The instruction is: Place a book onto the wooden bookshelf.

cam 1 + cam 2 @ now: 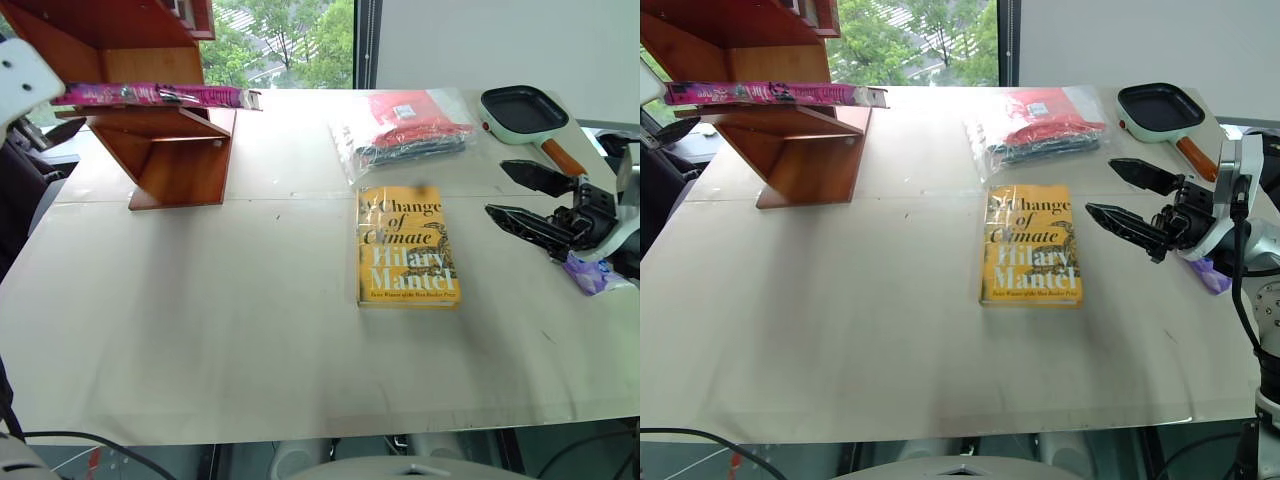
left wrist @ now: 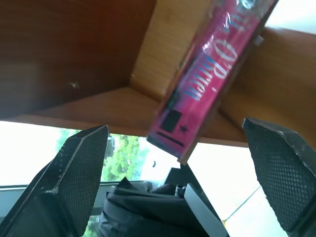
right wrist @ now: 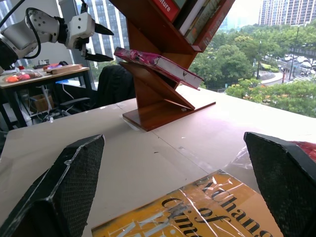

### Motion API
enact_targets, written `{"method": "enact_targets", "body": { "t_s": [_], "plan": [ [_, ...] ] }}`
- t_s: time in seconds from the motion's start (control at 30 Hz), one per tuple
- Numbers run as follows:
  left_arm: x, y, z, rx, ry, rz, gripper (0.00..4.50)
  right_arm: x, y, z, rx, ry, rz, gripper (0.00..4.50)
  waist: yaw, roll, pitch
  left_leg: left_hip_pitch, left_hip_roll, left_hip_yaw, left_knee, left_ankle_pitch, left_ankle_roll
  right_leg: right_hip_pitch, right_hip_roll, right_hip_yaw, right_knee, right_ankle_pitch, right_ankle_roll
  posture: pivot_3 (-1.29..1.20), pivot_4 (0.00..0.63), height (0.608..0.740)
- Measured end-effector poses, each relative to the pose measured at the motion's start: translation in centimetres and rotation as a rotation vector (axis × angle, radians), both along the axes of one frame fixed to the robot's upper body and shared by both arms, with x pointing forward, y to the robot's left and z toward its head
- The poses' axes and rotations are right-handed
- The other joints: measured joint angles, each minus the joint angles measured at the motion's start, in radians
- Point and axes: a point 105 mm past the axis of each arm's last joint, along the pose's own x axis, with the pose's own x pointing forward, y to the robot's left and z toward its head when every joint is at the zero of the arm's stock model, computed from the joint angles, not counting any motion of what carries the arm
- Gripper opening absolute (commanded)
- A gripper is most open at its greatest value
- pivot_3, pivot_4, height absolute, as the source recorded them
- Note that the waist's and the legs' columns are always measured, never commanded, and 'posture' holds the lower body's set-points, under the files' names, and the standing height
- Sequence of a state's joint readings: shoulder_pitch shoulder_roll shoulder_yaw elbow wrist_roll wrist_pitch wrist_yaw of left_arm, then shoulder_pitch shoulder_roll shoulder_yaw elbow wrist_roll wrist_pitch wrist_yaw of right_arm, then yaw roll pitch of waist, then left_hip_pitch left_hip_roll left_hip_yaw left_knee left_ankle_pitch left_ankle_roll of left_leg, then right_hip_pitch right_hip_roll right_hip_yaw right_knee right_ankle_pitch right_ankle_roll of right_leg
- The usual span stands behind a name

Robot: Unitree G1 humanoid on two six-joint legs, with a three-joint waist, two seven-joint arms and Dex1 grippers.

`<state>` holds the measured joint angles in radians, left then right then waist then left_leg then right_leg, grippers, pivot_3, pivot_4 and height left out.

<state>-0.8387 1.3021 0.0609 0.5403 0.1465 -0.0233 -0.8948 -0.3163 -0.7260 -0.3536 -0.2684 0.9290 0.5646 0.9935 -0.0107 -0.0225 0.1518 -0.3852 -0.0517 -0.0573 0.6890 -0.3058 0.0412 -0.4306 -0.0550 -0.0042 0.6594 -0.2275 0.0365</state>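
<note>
The left claw is seen released, fingers spread, just beside the pink book, which is not grasped. The book is laid on a slanted board of the wooden bookshelf at the tabletop's far left corner, one end overhanging. The placement is judged done; only withdrawal remains. The right claw is held released near the right edge, beside the yellow book; open room is left along the near edge.

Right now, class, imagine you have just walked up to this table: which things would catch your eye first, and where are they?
The bright yellow paperback "A Change of Climate" lies flat in the middle of the pale table. At the far left, the glossy pink book rests on a slanted board of the reddish-brown wooden bookshelf, with the open left gripper just beside it. The open right gripper hovers right of the yellow book.
</note>
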Motion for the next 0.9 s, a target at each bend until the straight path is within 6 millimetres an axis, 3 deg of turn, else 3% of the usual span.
{"method": "enact_targets", "body": {
  "t_s": [0.17,0.23,0.33,0.43,0.53,0.6,0.67,0.7,0.77,0.9],
  "plan": [
    [-0.5,-2.2,0.5,-0.125,0.015,-0.161,4.48,-0.1,0.0,-0.1,-0.008,0.004,0.000,4.50,0.000,0.000,0.000,0.000,0.000,0.000,0.000,0.000,0.000,0.000,0.000,0.000,0.000,0.000,0.000,0.00,0.150,0.720],
    [-0.9,-4.5,1.7,-0.242,-0.028,-0.306,4.48,-0.2,-0.1,-0.2,-0.014,0.006,-0.001,4.50,0.003,0.000,0.000,-0.001,0.000,-0.001,0.001,0.000,0.000,0.000,-0.001,-0.001,0.000,0.000,0.000,0.00,0.150,0.720],
    [-2.1,-9.4,3.5,-0.481,-0.086,-0.611,4.48,-0.2,-0.1,-0.2,-0.015,0.005,-0.001,4.50,0.006,0.000,0.000,-0.002,0.000,-0.002,0.004,0.000,0.000,0.000,-0.001,-0.001,-0.001,0.000,0.000,0.00,0.150,0.720],
    [-3.4,-12.6,4.1,-0.644,-0.079,-0.793,4.48,-0.2,-0.1,-0.2,-0.020,0.005,-0.003,4.50,-0.001,0.000,0.000,-0.001,0.000,-0.001,0.004,0.000,0.000,0.000,-0.001,-0.001,0.000,0.000,0.000,0.00,0.150,0.720],
    [-2.8,-16.1,2.0,-0.806,-0.031,-0.890,4.48,-0.1,-0.2,-0.2,-0.034,0.005,-0.010,4.50,0.000,0.001,-0.001,0.001,0.000,-0.001,0.004,0.000,0.000,0.003,0.000,0.001,0.000,0.000,0.000,0.00,0.150,0.720],
    [-1.3,-19.1,-1.9,-0.912,0.059,-0.886,4.48,-0.1,-0.4,-0.4,-0.044,0.008,-0.022,4.50,0.007,0.003,-0.002,0.004,0.000,-0.001,0.005,0.000,0.000,0.007,0.000,0.000,-0.001,0.000,0.000,0.00,0.150,0.720],
    [0.2,-22.5,-7.1,-1.032,0.162,-0.825,4.48,-0.2,-1.1,-0.6,-0.048,0.015,-0.051,4.50,0.011,0.003,-0.002,0.003,0.000,-0.001,0.005,0.000,0.000,0.007,0.000,0.001,-0.002,0.000,0.000,0.00,0.150,0.720],
    [0.6,-23.3,-8.3,-1.061,0.177,-0.799,4.48,-0.2,-1.2,-0.7,-0.048,0.016,-0.056,4.50,0.015,0.002,-0.001,0.003,0.000,-0.001,0.007,0.000,0.000,0.007,0.000,0.000,-0.001,0.000,0.000,0.00,0.150,0.720],
    [1.7,-25.0,-9.9,-1.140,0.135,-0.728,4.48,-0.3,-1.7,-0.7,-0.043,0.017,-0.075,4.50,0.021,0.002,-0.001,0.003,0.001,-0.001,0.007,0.000,0.000,0.007,0.000,0.001,-0.002,0.000,0.000,0.00,0.150,0.720],
    [3.1,-28.7,-11.1,-1.224,0.010,-0.679,4.48,-0.6,-1.6,-0.3,-0.024,0.011,-0.069,4.50,0.027,0.002,-0.002,0.003,0.001,-0.001,0.007,0.000,0.000,0.007,0.000,0.001,-0.002,0.000,0.000,0.00,0.150,0.720]
  ]
}}
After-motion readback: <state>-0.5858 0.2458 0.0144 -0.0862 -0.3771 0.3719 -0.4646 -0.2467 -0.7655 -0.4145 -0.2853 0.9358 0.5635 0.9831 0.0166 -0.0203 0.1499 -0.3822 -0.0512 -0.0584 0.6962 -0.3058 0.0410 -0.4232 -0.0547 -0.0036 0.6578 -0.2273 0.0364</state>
